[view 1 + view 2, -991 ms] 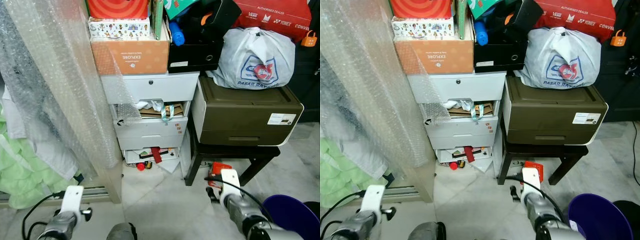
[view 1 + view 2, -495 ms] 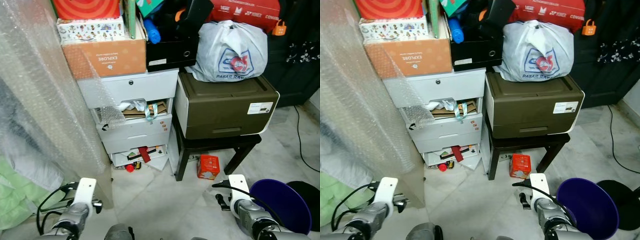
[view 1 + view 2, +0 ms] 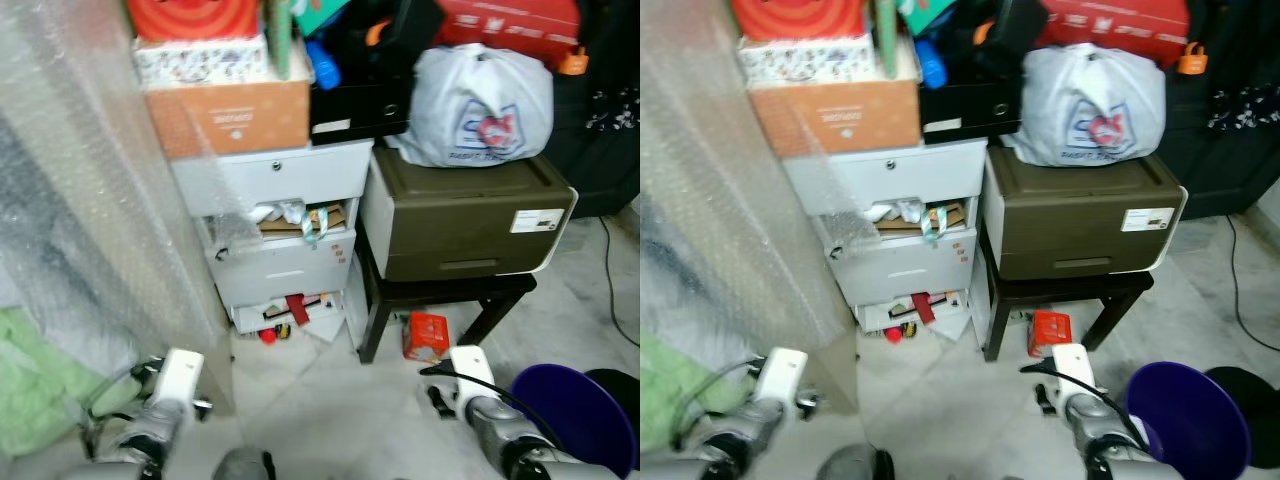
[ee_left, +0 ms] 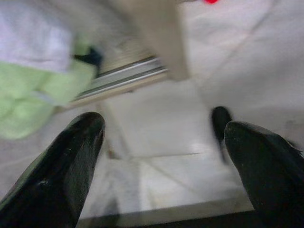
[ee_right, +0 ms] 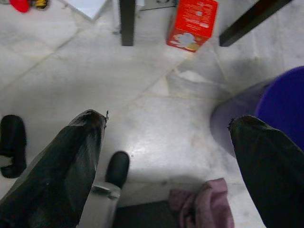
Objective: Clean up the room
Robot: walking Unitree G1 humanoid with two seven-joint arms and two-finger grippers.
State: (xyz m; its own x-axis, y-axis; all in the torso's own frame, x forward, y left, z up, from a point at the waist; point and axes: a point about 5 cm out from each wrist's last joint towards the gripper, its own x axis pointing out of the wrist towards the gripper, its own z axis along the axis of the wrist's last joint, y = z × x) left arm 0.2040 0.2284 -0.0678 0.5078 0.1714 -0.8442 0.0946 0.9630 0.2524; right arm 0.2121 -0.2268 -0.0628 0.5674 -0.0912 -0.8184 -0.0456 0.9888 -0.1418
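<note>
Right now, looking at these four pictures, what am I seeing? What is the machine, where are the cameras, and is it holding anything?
It is a walking humanoid robot tidying a room. The two wide pictures come from a stereo camera on its head, looking down. The other two come from cameras on its wrists, looking along each gripper's two black fingers. Its left gripper and right gripper are both open and hold nothing. Ahead stands a grey drawer unit with boxes stacked on top, and a dark storage box on a black stool. On the floor lie a small red box under the stool and a purple bucket beside the right arm.
</note>
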